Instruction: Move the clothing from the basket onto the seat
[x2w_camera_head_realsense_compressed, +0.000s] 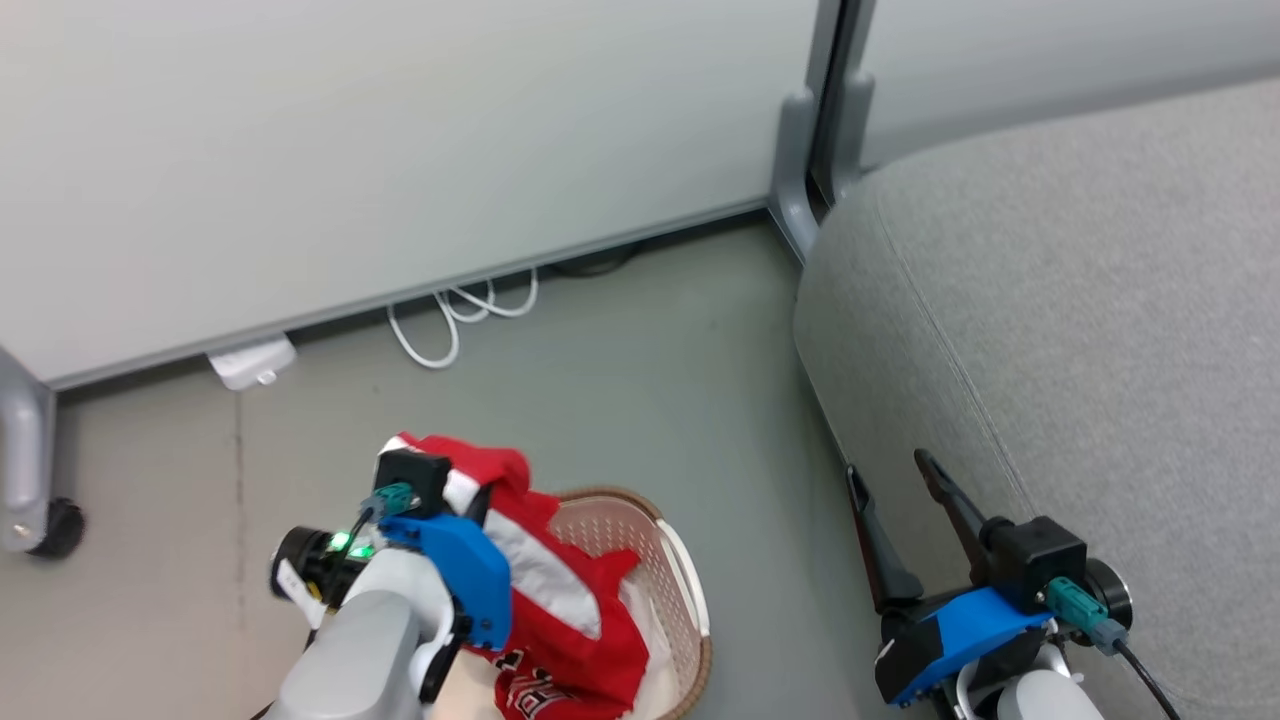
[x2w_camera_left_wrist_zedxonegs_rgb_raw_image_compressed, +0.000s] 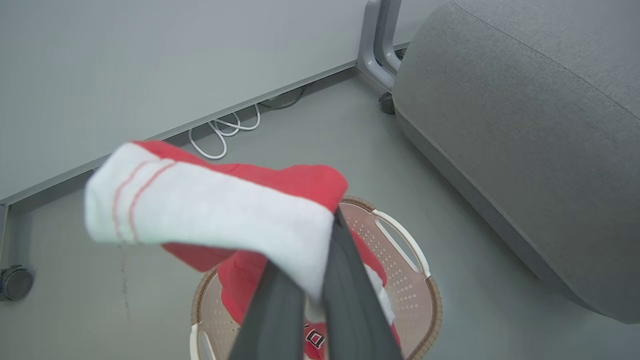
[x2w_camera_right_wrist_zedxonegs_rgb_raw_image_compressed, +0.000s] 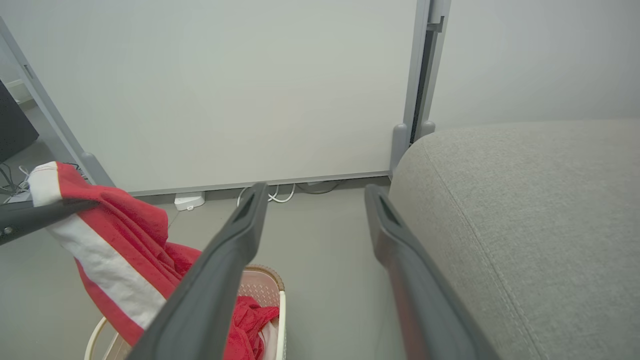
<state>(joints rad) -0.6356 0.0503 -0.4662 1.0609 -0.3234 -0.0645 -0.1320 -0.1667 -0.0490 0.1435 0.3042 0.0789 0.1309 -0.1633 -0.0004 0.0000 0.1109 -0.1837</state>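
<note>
**Operator:** What's on your left side?

**Me:** My left gripper (x2w_camera_left_wrist_zedxonegs_rgb_raw_image_compressed: 312, 272) is pinched tight on a red and white jersey (x2w_camera_left_wrist_zedxonegs_rgb_raw_image_compressed: 210, 205). It holds the jersey by one bunched edge above the basket (x2w_camera_head_realsense_compressed: 692, 590). The rest of the cloth hangs down into the basket, where a second jersey (x2w_camera_head_realsense_compressed: 535, 690) with lettering lies.

**Operator:** What worries you there?

**Me:** The grip is on a small fold. If the hanging part catches on the second jersey or the rim as I swing, the pull could tug the fold out. It could also drag the other one over the edge.

**Operator:** And going right?

**Me:** Bare floor (x2w_camera_head_realsense_compressed: 700, 400) lies between basket and seat. A trailing hem could sweep it, and a slip there drops the jersey short.

**Operator:** Your right side?

**Me:** My right gripper (x2w_camera_head_realsense_compressed: 886, 463) is spread wide and holds nothing, just beside the front edge of the seat (x2w_camera_head_realsense_compressed: 1080, 300). It stands near the path, so the cloth could drape over its fingers unless I carry it high.
</note>
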